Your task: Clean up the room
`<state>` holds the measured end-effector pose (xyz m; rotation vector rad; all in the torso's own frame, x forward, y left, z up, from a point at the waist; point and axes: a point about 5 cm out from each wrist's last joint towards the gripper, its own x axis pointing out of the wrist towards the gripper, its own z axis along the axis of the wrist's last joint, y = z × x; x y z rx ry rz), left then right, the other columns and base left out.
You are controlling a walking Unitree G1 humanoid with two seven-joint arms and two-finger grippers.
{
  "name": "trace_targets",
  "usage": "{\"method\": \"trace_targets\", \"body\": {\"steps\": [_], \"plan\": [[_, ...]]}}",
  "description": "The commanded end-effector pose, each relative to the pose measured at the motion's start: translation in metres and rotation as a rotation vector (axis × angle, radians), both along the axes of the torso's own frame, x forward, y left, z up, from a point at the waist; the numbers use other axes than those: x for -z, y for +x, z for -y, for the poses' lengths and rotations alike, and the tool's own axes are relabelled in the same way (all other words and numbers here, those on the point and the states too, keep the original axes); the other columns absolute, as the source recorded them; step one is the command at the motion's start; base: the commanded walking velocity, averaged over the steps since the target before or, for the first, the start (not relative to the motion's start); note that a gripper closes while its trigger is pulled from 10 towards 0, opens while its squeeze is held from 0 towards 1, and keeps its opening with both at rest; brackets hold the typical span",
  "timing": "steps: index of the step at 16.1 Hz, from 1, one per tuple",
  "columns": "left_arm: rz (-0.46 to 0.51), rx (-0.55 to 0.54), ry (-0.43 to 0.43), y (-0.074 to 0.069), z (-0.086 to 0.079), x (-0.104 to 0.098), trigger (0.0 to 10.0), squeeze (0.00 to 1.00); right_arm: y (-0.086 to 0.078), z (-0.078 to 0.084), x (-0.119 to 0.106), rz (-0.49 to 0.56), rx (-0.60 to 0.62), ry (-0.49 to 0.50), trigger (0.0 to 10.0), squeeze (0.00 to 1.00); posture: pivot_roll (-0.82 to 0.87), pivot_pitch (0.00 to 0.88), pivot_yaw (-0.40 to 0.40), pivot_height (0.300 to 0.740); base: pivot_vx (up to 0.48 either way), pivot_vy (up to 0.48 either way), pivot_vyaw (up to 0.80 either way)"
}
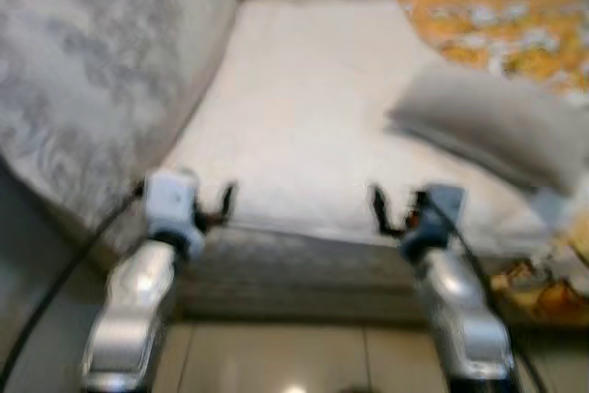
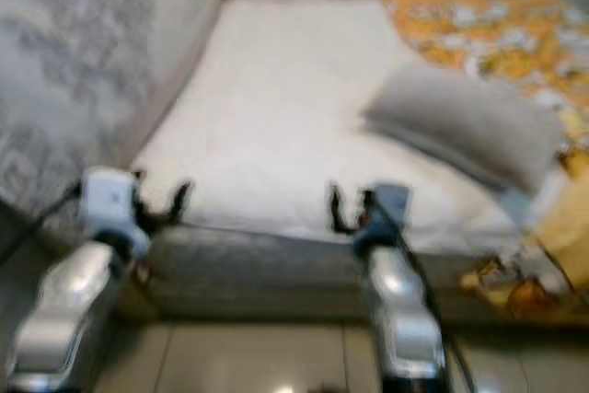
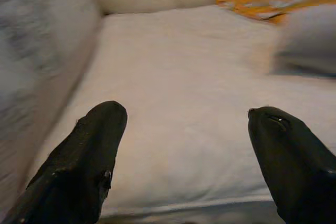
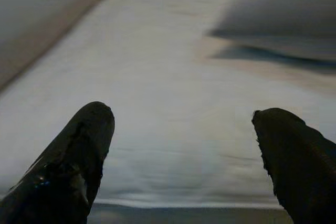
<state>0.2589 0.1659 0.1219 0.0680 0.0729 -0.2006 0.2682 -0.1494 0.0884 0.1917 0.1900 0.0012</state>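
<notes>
White mattress (image 1: 304, 117) on a bed, with one grey pillow (image 1: 492, 121) lying flat toward its right side, long axis angled toward the bed's right edge.
Two grippers, left gripper (image 3: 184, 145) and right gripper (image 4: 184, 145), hovered at the near edge, fingers spread, grasping nothing.

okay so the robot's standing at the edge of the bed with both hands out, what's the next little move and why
Probably reach the right hand forward and to the right toward the grey pillow. It lies askew on the white mattress, nearer that hand, and both the right and left hand are open and hold nothing at the near edge.
</notes>
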Motion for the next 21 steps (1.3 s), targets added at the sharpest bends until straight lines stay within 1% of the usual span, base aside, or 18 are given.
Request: {"method": "trace_targets", "body": {"steps": [1,5,9,10,11,12,13,14,16,17,19,20,21], "plan": [[0.034,-0.013,0.006,0.003,-0.006,-0.008,0.0,0.0,0.0,-0.005,-0.001,0.005,-0.008,0.008,10.0,0.0,0.09,0.0,0.025,0.74,0.0,0.0,-0.78],[0.032,-0.014,-0.018,0.004,-0.005,-0.008,0.0,0.0,0.001,-0.006,-0.002,0.007,-0.009,0.006,10.0,0.0,0.09,0.0,0.024,0.74,0.0,0.0,-0.78],[0.031,-0.033,-0.015,0.005,-0.008,-0.008,0.0,0.0,0.002,-0.007,-0.002,0.009,-0.014,0.005,10.0,0.0,0.09,0.0,0.021,0.74,0.0,0.0,-0.78],[0.016,-0.073,0.005,0.006,-0.011,-0.006,9.7,0.0,0.003,-0.007,-0.003,0.017,-0.024,-0.001,10.0,0.0,0.09,0.0,0.02,0.74,0.0,0.0,0.0],[-0.001,-0.105,0.021,0.008,-0.014,-0.004,10.0,0.0,0.003,-0.008,-0.004,0.031,-0.036,-0.004,10.0,0.0,0.09,0.0,0.019,0.74,0.0,0.0,0.0],[0.03,-0.115,0.056,0.008,-0.017,-0.005,10.0,0.0,0.005,-0.011,-0.005,0.03,-0.056,-0.021,10.0,0.0,0.09,0.0,0.016,0.74,0.0,0.0,0.0],[0.033,-0.12,0.062,0.008,-0.017,-0.006,10.0,0.0,0.006,-0.011,-0.005,0.031,-0.067,-0.035,10.0,0.0,0.09,0.0,0.016,0.74,0.0,0.0,0.0],[0.03,-0.131,0.057,0.009,-0.018,-0.005,10.0,0.0,0.008,-0.011,-0.006,0.039,-0.087,-0.064,10.0,0.0,0.09,0.0,0.015,0.74,0.0,-0.349,0.0],[0.025,-0.147,0.053,0.01,-0.02,-0.004,10.0,0.0,0.012,-0.011,-0.009,0.055,-0.099,-0.085,10.0,0.0,0.09,0.0,0.013,0.74,0.0,-0.414,0.0],[0.018,-0.154,0.057,0.011,-0.02,-0.003,10.0,0.0,0.015,-0.01,-0.012,0.064,-0.102,-0.099,10.0,0.0,0.09,0.0,0.012,0.74,0.0,-0.48,0.8],[0.003,-0.173,0.045,0.013,-0.02,-0.001,10.0,0.0,0.018,-0.006,-0.014,0.069,-0.093,-0.093,10.0,0.0,0.08,0.0,0.01,0.74,0.0,-0.48,0.8],[-0.003,-0.17,0.038,0.014,-0.019,0.0,10.0,0.56,0.019,-0.004,-0.015,0.076,-0.091,-0.069,10.0,0.0,0.08,0.0,0.008,0.74,0.0,-0.48,0.79],[-0.004,-0.165,0.037,0.015,-0.018,-0.001,10.0,0.7,0.02,-0.002,-0.016,0.083,-0.088,-0.054,10.0,0.27,0.08,0.0,0.007,0.74,0.0,-0.48,0.77]]}}
